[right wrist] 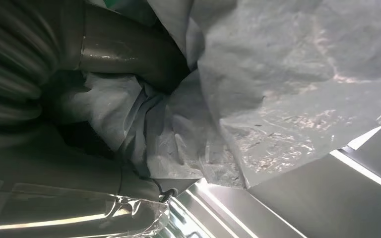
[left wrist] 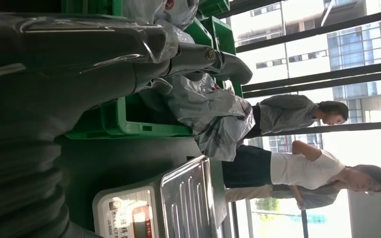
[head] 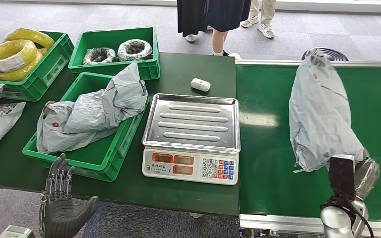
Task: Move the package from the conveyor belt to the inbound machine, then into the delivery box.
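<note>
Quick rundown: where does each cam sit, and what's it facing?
Head: high on the body, looking down at the scale, belt, package; both arms enter from below.
Left wrist: behind the open left robot hand, facing crate, scale.
Right wrist: behind the right robot hand, gripping the package.
Shared: scale, package.

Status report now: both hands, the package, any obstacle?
Right hand grips package above conveyor belt. Left hand open, low beside table. Scale tray bare, no obstacle seen.
</note>
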